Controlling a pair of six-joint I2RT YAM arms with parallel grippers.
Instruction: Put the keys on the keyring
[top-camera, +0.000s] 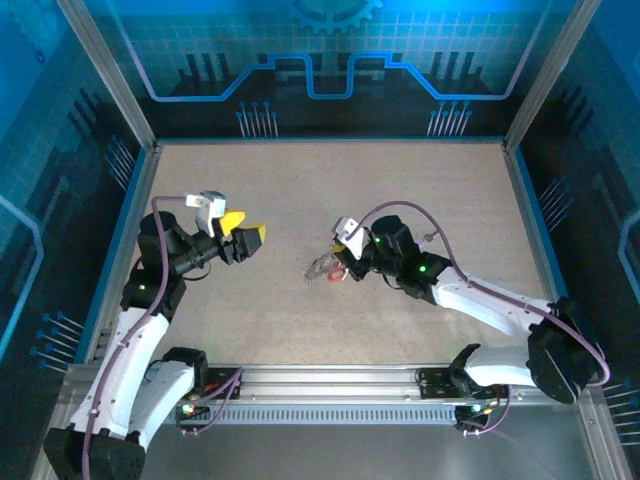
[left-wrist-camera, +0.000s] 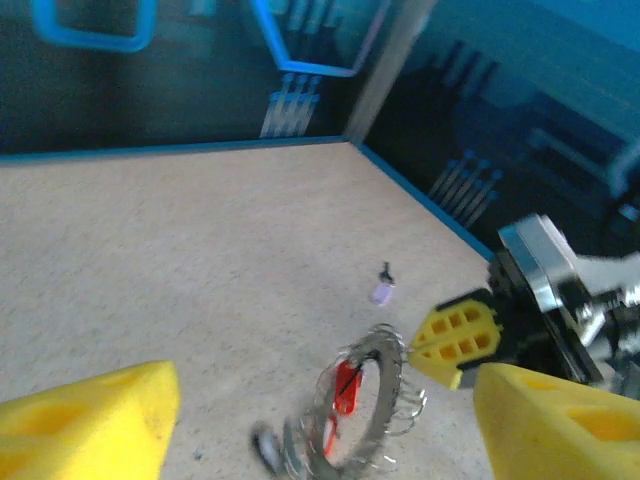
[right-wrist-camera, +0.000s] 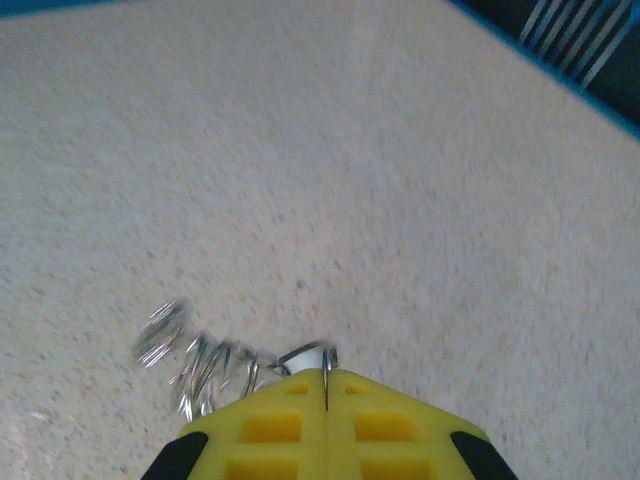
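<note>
Right gripper (right-wrist-camera: 326, 384) is sitting closest to its wrist cam, yellow pads pressed together w/ a thin wire loop, prob. the keyring (right-wrist-camera: 308, 354), caught at the tip seam. Off that loop the keys (right-wrist-camera: 200, 362) are fanning out to its left, low over the table (top-camera: 300, 180) near centre; can't tell if they're touching it. Left gripper (top-camera: 246, 231) is hovering well apart on the left side, jaws spread, pointing at the bunch.

Step in hand, imo: right is moving the ring quickly while left is lining up to work 1 key or the coil. To do it well, left should be approaching slow & square, aiming at 1 blade or the ring's split end, not the whole fan. Right should be holding rigid, since the bunch is looking floppy and blurred.

Room: bare tabletop is lying open on all 4 sides, and the blue edge rail (top-camera: 330, 141) is sitting well apart from both grippers. 1 small purple-black bit (left-wrist-camera: 382, 289) is lying beyond the bunch, so it's worth steering round.
</note>
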